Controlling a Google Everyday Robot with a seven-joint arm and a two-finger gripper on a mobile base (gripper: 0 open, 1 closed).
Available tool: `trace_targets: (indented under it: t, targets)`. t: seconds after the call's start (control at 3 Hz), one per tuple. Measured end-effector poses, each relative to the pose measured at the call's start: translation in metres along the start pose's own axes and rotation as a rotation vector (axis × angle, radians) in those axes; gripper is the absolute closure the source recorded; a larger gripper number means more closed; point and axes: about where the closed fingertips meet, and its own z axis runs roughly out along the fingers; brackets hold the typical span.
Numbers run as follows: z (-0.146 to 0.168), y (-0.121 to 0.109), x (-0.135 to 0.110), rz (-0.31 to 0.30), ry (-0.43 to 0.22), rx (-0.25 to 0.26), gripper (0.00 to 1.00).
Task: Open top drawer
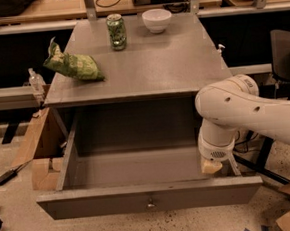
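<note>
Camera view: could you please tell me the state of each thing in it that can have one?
Wide grey top drawer with the small round metal knob: open, drawn far out.
Green soda can: upright on the grey tabletop.
White round bowl: right way up, near the can.
Green crumpled snack bag: lying on its side at the tabletop's left edge.
Robot's gripper: low inside the drawer's right end, just behind its front.

No writing, number or sign can be read here. The green can point(117, 32) and the green bag point(73, 67) on the bench point(146, 67) show printed patterns, but no letters can be made out. The tool point(211, 166) hangs inside the right end of the open top drawer point(151, 202), just behind its front.
</note>
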Motion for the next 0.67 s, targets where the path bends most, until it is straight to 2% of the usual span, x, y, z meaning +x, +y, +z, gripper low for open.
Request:
trace_targets:
  t: [0.33,0.67]
  targets:
    - [-0.0003,0.0005,0.0005,0.000,0.001,0.000,0.55]
    - [-0.0008,0.0014,0.0015,0.001,0.002,0.001,0.23]
